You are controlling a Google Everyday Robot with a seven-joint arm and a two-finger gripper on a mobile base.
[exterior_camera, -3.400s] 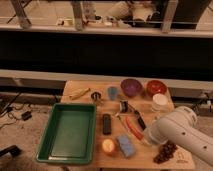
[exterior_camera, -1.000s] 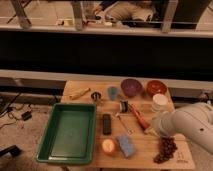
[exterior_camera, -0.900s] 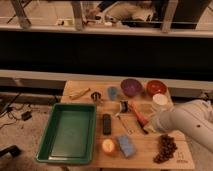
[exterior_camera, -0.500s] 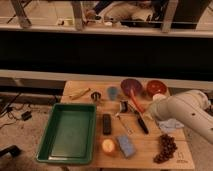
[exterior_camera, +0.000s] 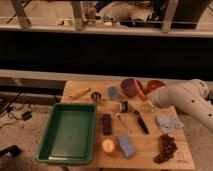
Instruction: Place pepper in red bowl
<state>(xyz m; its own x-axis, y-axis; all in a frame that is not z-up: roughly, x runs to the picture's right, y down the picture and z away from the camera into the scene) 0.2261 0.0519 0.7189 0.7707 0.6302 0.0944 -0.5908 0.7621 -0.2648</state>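
Setting: wooden tabletop [exterior_camera: 150, 146] before a dark wall with railings above.
Pepper [exterior_camera: 139, 89]: slim, orange-red, smooth; long axis near upright, leaning slightly, raised off the tabletop between purple bowl [exterior_camera: 128, 87] and red bowl [exterior_camera: 156, 85].
Tool [exterior_camera: 146, 97]: gripping the pepper's lower end.
Arm [exterior_camera: 187, 100]: white, reaching in from the right, high over the tabletop's far right part.

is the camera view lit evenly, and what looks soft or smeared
Camera view: warm, dim light on the table, with a dark band behind it and a brighter strip along the top. The gripper carrying the pepper near the red bowl is smeared; the green tray reads more clearly.
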